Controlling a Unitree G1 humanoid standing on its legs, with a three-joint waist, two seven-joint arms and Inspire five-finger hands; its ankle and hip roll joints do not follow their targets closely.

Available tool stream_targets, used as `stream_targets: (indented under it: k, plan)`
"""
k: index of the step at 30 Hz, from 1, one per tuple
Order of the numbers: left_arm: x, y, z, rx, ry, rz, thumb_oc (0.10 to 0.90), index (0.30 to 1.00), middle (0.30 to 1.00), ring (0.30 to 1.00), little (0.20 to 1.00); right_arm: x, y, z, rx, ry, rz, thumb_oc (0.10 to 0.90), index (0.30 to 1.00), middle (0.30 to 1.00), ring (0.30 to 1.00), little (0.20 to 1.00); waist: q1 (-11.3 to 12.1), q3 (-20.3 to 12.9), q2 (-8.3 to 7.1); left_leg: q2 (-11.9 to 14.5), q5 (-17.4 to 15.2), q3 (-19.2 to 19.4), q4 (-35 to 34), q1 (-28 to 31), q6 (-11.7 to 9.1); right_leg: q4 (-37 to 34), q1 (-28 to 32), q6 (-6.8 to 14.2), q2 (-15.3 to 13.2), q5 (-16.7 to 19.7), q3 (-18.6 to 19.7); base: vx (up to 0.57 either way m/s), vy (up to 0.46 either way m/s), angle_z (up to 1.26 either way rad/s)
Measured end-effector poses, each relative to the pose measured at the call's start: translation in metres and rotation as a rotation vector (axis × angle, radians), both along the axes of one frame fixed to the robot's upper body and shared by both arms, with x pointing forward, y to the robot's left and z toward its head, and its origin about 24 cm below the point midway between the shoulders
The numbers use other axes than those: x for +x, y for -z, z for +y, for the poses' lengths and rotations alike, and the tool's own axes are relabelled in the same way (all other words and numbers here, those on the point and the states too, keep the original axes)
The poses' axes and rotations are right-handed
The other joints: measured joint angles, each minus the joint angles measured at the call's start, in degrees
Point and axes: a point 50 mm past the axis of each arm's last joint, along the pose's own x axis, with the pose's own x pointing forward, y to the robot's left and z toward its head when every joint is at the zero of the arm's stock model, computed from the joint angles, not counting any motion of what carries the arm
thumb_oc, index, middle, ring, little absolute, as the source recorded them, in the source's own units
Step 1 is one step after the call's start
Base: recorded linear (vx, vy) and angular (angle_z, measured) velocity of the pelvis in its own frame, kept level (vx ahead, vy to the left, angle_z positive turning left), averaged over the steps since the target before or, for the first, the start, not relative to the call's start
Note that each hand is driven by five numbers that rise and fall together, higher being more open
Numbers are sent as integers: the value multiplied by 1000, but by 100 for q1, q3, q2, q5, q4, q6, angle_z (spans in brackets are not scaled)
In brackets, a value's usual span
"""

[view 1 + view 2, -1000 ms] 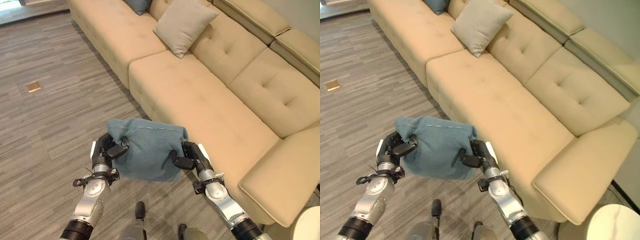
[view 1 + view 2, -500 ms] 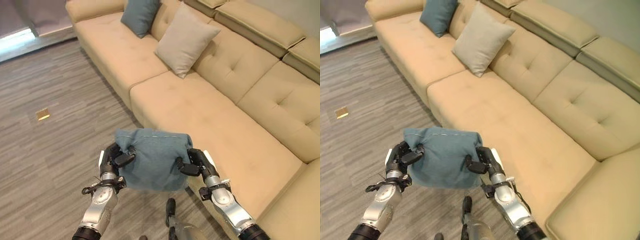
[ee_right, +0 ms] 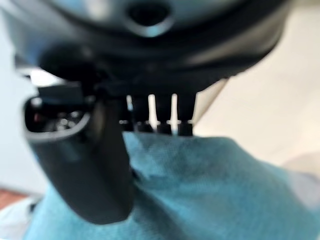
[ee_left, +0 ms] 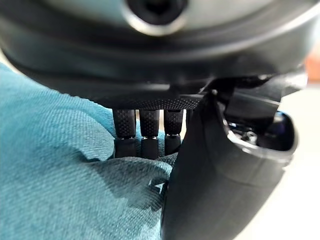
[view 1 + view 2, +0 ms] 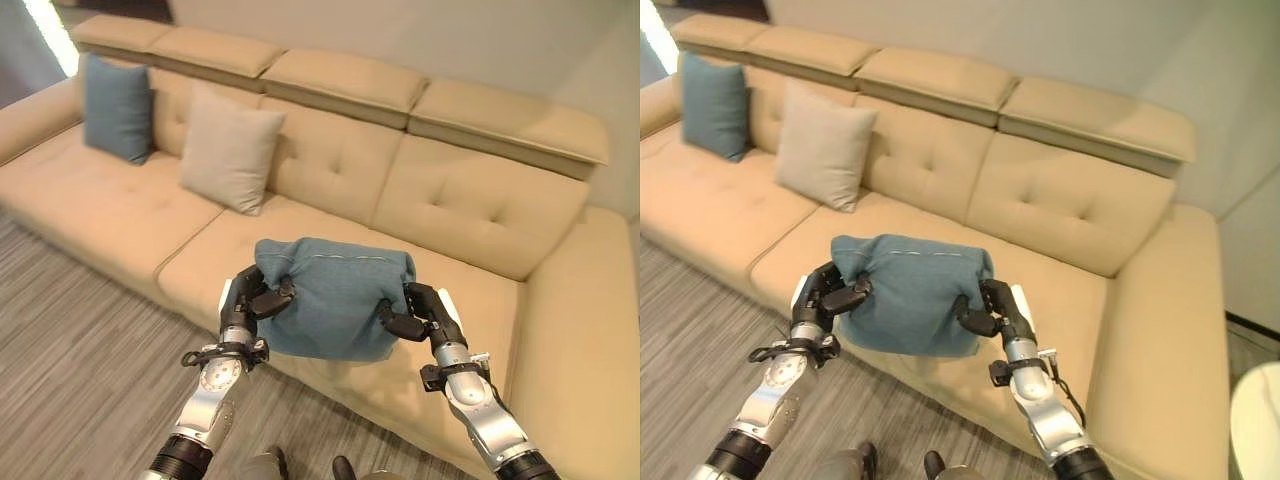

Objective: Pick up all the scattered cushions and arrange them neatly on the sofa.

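Note:
I hold a teal cushion (image 5: pixel 335 298) between both hands, lifted above the front edge of the beige sofa (image 5: pixel 440 200). My left hand (image 5: pixel 243 306) is shut on its left side, thumb pinching the cloth (image 4: pixel 60 165). My right hand (image 5: pixel 425 312) is shut on its right side, the fabric (image 3: pixel 200 190) bunched under its thumb. On the sofa's left part a beige cushion (image 5: pixel 228 152) leans on the backrest. A second teal cushion (image 5: pixel 116 107) stands upright further left.
The sofa seat (image 5: pixel 480 290) behind the held cushion and to its right is bare. A wide armrest (image 5: pixel 590 340) closes the sofa's right end. Grey wood-look floor (image 5: pixel 70 340) lies in front at the left. A round white table edge (image 5: pixel 1258 420) shows at far right.
The camera has swung round: the sofa now faces me with its backrest across the top. Both hands still grip the teal cushion, now over the seat's front edge rather than the floor.

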Motion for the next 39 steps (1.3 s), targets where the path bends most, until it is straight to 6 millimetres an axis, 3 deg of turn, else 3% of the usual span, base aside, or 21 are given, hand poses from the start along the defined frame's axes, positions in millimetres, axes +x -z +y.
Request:
stream_targets:
  k: [2,3,4,5,6,9,13,17,19,20,22,23,24,26,28,30,31,32,33,35,39]
  plan:
    - [0,5,-2,-5,-4,23,400,300,300,300,300,0,-1,-5,-34,-8,1,400,300,300,300,300,47,-26,188,33,-230,-134,-135,127,44,31,34,185,78,-197,442,228,151,-132]
    - [1,8,2,9,-18,37,400,300,300,300,300,0,0,0,-25,-14,-1,400,300,300,300,300,93,-23,249,46,134,1,-91,244,13,384,-32,740,145,-466,503,222,203,-140]
    - [1,8,5,24,-23,37,400,300,300,300,300,0,0,3,-19,-20,-1,400,300,300,300,300,105,-29,241,16,251,38,-145,318,-18,621,-116,859,220,-627,495,222,210,-154]
    - [2,5,10,50,-28,32,400,300,300,300,300,1,-1,8,-19,-34,-12,400,300,300,300,300,147,-19,217,-148,365,79,-125,450,114,961,-193,862,305,-783,477,245,189,-126]
    - [2,5,12,51,-33,31,400,300,300,300,300,1,-3,10,-25,-37,-21,400,300,300,300,300,212,-24,299,-266,616,113,-138,553,235,931,-140,687,312,-812,609,327,259,-111]
    - [8,-2,10,51,-27,4,400,300,300,300,300,2,-4,9,-32,-35,-28,400,300,300,300,300,218,-24,343,-459,829,319,-126,564,477,747,-60,748,105,-872,708,167,142,-44]
    - [13,-5,10,45,-31,-1,400,300,300,300,300,9,-12,9,-65,-46,-61,400,300,300,300,300,230,-17,317,-578,1005,408,-206,557,734,622,-69,779,43,-906,737,119,168,-12]
    - [23,-10,11,-8,-56,7,400,300,300,300,300,25,-30,15,-116,-77,-125,400,300,300,300,300,244,-12,307,-552,1288,702,-314,548,1156,691,-231,871,-71,-923,714,120,47,-27]
    - [26,-15,20,-8,-93,-8,400,300,300,300,300,35,-39,23,-139,-105,-154,400,300,300,300,300,371,11,389,-417,1265,1054,-569,757,1336,920,-556,1153,-215,-1078,152,132,-64,-104]
    - [30,-20,16,-15,-84,-24,400,300,300,300,300,35,-40,19,-156,-95,-160,400,300,300,300,300,349,33,502,-370,1254,1029,-661,868,1335,675,-616,1078,-312,-1016,112,152,-145,-71]
    - [41,-27,2,-35,-62,-44,400,300,300,300,300,37,-46,12,-184,-71,-180,400,300,300,300,300,344,175,799,-165,1080,924,-657,947,1288,958,-1228,1039,-229,-968,-63,147,-166,-14]
    - [48,-31,0,-33,-64,-45,400,300,300,300,300,39,-49,9,-191,-58,-189,400,300,300,300,300,293,251,955,-68,1070,899,-616,967,1210,835,-1570,1066,-281,-736,-404,134,-184,17]
    - [50,-30,-1,-27,-64,-38,400,300,300,300,300,39,-48,8,-197,-57,-178,400,300,300,300,300,188,260,947,-88,1047,824,-664,1083,1158,487,-1661,1055,-422,-378,-593,163,-198,64]
    - [47,-23,-1,-23,-61,-13,400,300,300,300,300,36,-41,7,-205,-54,-148,400,300,300,300,300,-72,203,814,-176,988,592,-781,1418,1053,209,-1165,1060,-572,103,-822,213,-210,65]
    - [45,-21,0,-23,-61,-9,400,300,300,300,300,37,-40,8,-207,-55,-145,400,300,300,300,300,60,75,598,-220,844,589,-782,1539,831,-420,-683,955,-549,669,-883,161,-140,8]
    - [45,-23,1,-39,-72,-16,400,300,300,300,300,42,-48,7,-226,-59,-171,400,300,300,300,300,193,93,534,-220,775,687,-494,1395,657,-364,-649,801,-533,561,-1029,164,-140,18]
    - [45,-23,0,-41,-70,-17,400,300,300,300,300,43,-50,6,-231,-55,-174,400,300,300,300,300,195,150,393,-205,664,905,-860,1461,608,-363,-525,802,-579,560,-1048,204,-160,35]
    - [45,-23,0,-41,-68,-19,400,300,300,300,300,45,-52,5,-238,-54,-180,400,300,300,300,300,209,168,365,-34,1219,927,-821,1488,488,-369,-429,805,-492,557,-1082,203,-159,8]
    - [43,-21,4,-28,-73,-12,400,300,300,300,300,47,-51,6,-241,-53,-174,400,300,300,300,300,235,174,361,167,1273,810,-821,1660,347,-370,-281,816,-333,525,-1105,136,-78,-3]
    - [43,-23,4,-26,-67,-21,400,300,300,300,300,50,-51,7,-242,-48,-175,400,300,300,300,300,174,130,275,208,1258,877,-832,1700,313,-369,-214,819,-273,527,-1173,74,-26,8]
    - [47,-32,2,-23,-66,-51,400,300,300,300,300,60,-61,6,-250,-23,-205,400,300,300,300,300,148,129,272,216,1256,877,-816,1608,322,-367,-330,826,-264,533,-1173,-10,1,-5]
